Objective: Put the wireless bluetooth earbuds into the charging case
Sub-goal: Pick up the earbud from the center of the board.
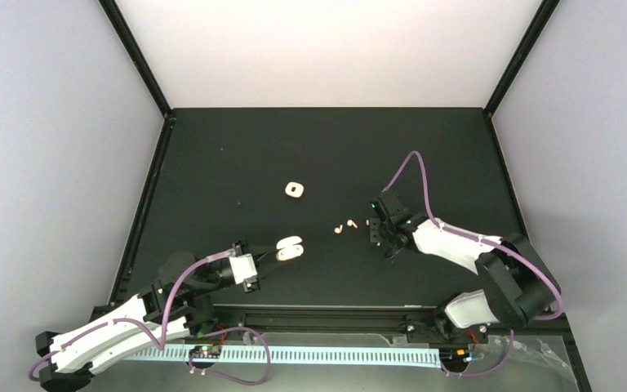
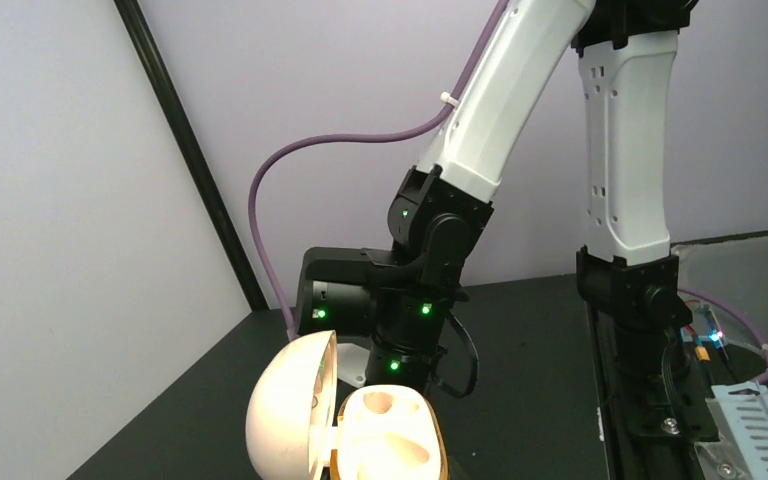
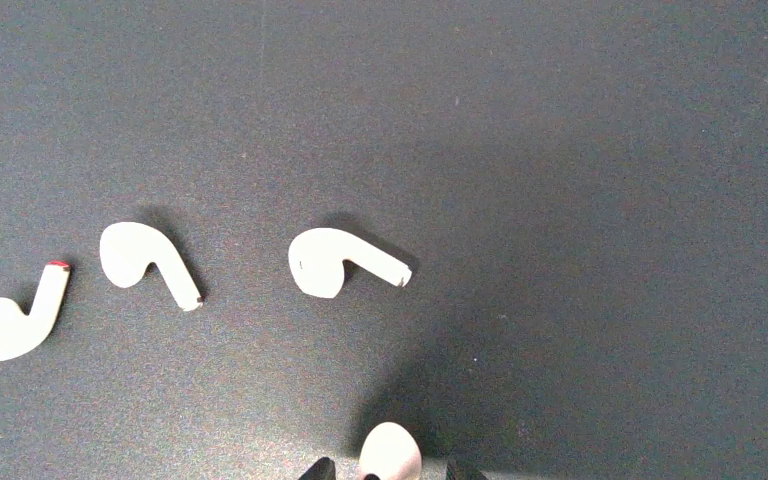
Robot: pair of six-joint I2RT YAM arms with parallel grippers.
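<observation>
Right tool astride one earbud

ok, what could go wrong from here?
1. The earbud sits at the very tips of the right hand, and I can't tell if it's clamped; it may slip or twist on lifting.
2. Three loose earbuds lie close by; a stray sweep could scatter them.
3. The case in the left hand is open with both sockets empty, but they're small; a misaligned stem could jam or bounce out.

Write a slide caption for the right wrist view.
Three earbuds lie apart on the table; a fourth earbud sits between the right gripper's fingertips.
</observation>
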